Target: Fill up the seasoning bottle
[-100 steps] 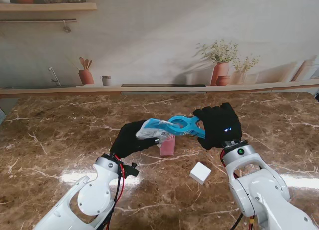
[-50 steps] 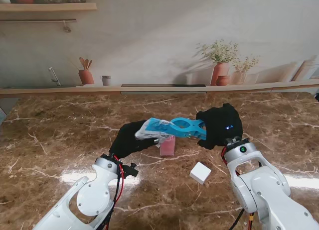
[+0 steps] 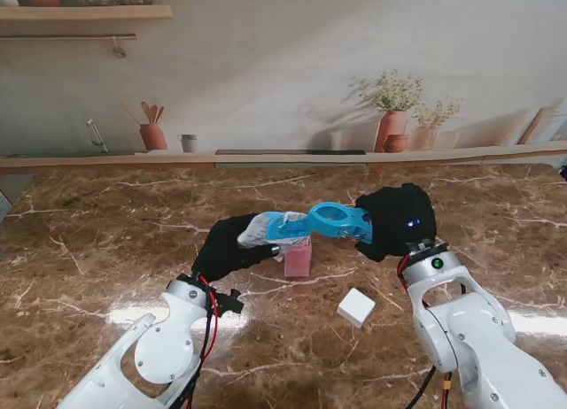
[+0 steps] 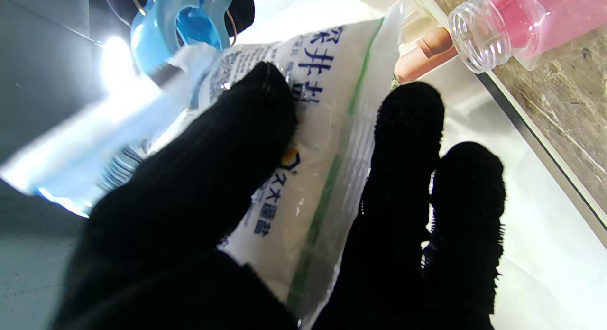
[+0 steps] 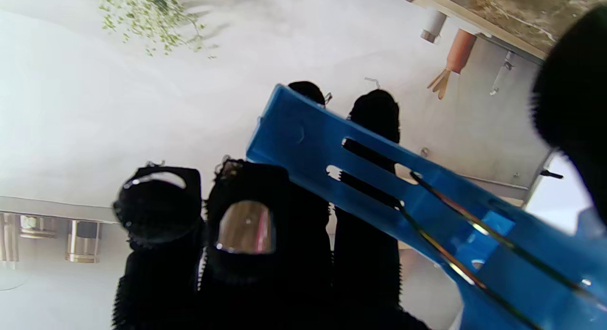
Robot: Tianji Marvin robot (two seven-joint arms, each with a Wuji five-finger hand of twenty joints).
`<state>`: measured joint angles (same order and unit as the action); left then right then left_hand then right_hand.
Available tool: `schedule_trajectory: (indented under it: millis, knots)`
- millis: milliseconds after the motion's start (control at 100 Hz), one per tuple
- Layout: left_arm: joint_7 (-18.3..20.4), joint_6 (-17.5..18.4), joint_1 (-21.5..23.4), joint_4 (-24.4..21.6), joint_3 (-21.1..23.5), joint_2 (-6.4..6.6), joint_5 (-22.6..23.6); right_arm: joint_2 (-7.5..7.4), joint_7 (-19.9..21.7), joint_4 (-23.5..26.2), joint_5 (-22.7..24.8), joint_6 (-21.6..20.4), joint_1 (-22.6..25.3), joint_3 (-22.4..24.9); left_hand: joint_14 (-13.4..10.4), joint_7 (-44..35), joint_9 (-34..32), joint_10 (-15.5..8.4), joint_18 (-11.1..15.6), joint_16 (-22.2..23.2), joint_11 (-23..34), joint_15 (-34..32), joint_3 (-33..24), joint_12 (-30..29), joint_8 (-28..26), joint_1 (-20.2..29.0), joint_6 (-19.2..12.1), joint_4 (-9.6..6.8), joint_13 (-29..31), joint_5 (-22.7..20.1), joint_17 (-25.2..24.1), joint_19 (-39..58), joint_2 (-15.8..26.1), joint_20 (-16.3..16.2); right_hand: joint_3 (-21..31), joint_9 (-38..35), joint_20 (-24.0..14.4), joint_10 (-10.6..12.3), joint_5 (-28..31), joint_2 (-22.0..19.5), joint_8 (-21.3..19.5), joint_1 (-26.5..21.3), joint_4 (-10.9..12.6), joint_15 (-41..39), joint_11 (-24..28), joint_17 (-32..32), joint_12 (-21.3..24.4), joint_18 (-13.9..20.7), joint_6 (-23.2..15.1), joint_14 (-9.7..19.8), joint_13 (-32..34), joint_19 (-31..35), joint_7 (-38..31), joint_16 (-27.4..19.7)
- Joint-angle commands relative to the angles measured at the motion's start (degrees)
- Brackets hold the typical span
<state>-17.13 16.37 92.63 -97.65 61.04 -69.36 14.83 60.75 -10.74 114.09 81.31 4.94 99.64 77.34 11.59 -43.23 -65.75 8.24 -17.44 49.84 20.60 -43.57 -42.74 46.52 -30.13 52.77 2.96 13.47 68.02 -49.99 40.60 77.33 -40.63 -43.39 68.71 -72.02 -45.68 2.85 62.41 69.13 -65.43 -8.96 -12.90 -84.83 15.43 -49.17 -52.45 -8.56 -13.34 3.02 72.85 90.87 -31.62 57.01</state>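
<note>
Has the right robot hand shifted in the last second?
Yes. The right robot hand has moved slightly right, away from the pink bottle, still holding the blue tool.

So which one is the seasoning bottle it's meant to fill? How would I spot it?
Look at the middle of the brown marble table, where the two black-gloved robot hands meet. The seasoning bottle stands just under the bag and blue tool they hold. It is the only pink, see-through thing there; the nearby white box is opaque and nearer to me.

Bag (image 3: 266,228) over pink bottle (image 3: 298,259)
</note>
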Motion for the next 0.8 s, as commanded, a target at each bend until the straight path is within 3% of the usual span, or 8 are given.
schedule_trajectory:
  millis: [0, 250, 410, 640, 790]
  knots:
    - [-0.5, -0.2, 0.3, -0.3, 0.3, -0.04, 0.1, -0.03, 2.1, -0.2, 0.5, 1.1, 0.9, 1.4, -0.4, -10.1, -1.6, -3.8, -0.3, 0.6, 2.8, -1.4, -10.7, 0.6, -5.3, 7.4, -8.4, -1.47, 2.3, -9.9, -0.1, 1.5, 7.6, -1.4, 7.0, -10.7, -2.0, 9.5, 14.4, -3.1, -6.7, -8.6, 1.6, -3.2, 67.8, -1.2, -7.6, -2.2, -6.0, 2.9, 2.6, 4.0, -55.5, 2.1]
    - [-0.9, -0.1, 0.6, -0.5, 1.1, -0.05, 0.4, -0.22, 6.3, -5.8, -0.9, 2.7, 0.2, 3.7, -0.3, -10.0, -1.6, -3.7, -0.4, 0.6, 2.7, -1.4, -10.6, 0.6, -5.2, 7.5, -8.4, -1.5, 2.3, -9.9, -0.2, 1.4, 7.6, -1.5, 5.3, -10.7, -1.9, 9.9, 13.9, -4.9, -7.2, -8.2, 1.5, -1.8, 66.5, -0.2, -6.8, -1.6, -7.1, 3.2, 2.6, 3.0, -54.3, 1.8]
    - [-0.9, 0.0, 0.5, -0.4, 1.0, -0.09, 0.4, -0.4, 3.8, -12.6, -1.6, 5.1, -1.6, 3.1, -0.3, -10.0, -1.6, -3.7, -0.4, 0.6, 2.7, -1.4, -10.6, 0.6, -5.1, 7.5, -8.4, -1.51, 2.3, -9.9, -0.2, 1.3, 7.6, -1.6, 4.1, -10.6, -1.7, 10.1, 13.7, -6.6, -8.1, -8.0, 1.5, 0.2, 64.9, 0.9, -6.3, -1.0, -7.9, 3.3, 2.6, 2.1, -52.8, 1.1]
    - [-1.2, 0.2, 0.9, -0.7, 1.4, -0.07, 0.6, -1.06, 1.7, -22.9, -0.3, 10.0, -5.5, -0.2, -0.4, -10.1, -1.7, -3.9, -0.2, 0.5, 2.7, -1.4, -10.6, 0.6, -5.1, 7.4, -8.6, -1.49, 2.3, -9.8, -0.3, 1.3, 7.6, -1.6, -0.5, -10.5, -1.1, 10.2, 12.6, -12.1, -11.7, -8.0, 2.2, 10.6, 55.6, 6.1, -5.6, 0.8, -10.0, 3.0, 2.4, -3.1, -42.9, -1.2]
    - [-1.0, 0.4, 1.2, -1.1, 1.9, 0.05, 0.8, -1.44, 2.3, -28.9, -1.0, 12.8, -8.4, -3.7, -0.5, -10.1, -1.7, -4.0, -0.1, 0.5, 2.7, -1.4, -10.6, 0.6, -5.1, 7.3, -8.7, -1.46, 2.2, -9.8, -0.2, 1.3, 7.6, -1.6, -2.8, -8.9, -0.7, 10.0, 5.6, -16.9, -13.2, -8.4, 3.2, 15.3, 46.9, 10.7, -6.4, 1.6, -8.8, 3.2, -2.8, -6.8, -37.0, -0.3]
